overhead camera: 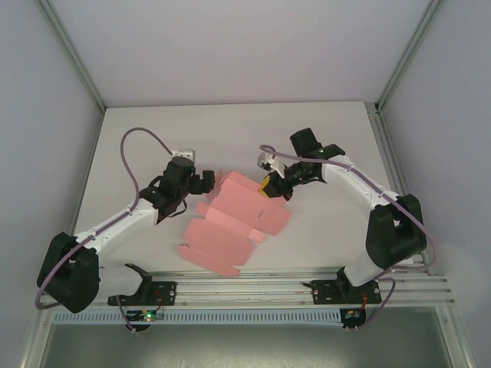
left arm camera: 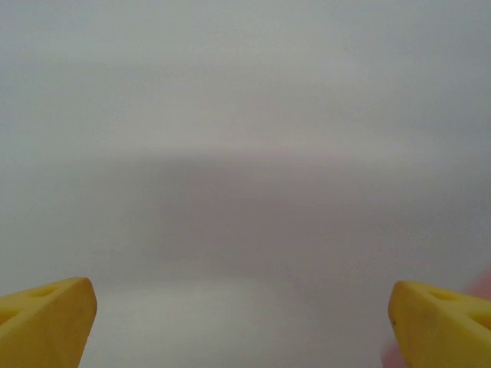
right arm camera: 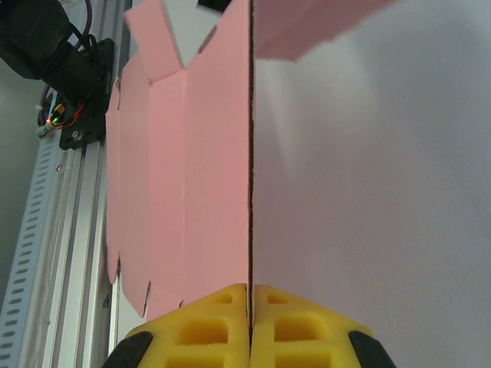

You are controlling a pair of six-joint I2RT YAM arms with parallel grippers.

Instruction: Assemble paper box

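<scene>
Nearest, a metal rail point(overhead camera: 291, 285) runs along the front edge of the white surface point(overhead camera: 230, 130) and carries both arm bases. Just beyond it is the paper box point(overhead camera: 234, 218), a pink die-cut sheet not yet folded up, its flaps spread. The right claw point(overhead camera: 270, 186) is pinched tight on the sheet's far right edge, its yellow fingertips point(right arm camera: 207, 330) meeting on the card, which stands edge-on to the wrist camera. The left claw point(overhead camera: 205, 182) sits just beside the sheet's left edge, spread wide and holding nothing. Purple cables point(overhead camera: 142, 136) loop over both arms.
</scene>
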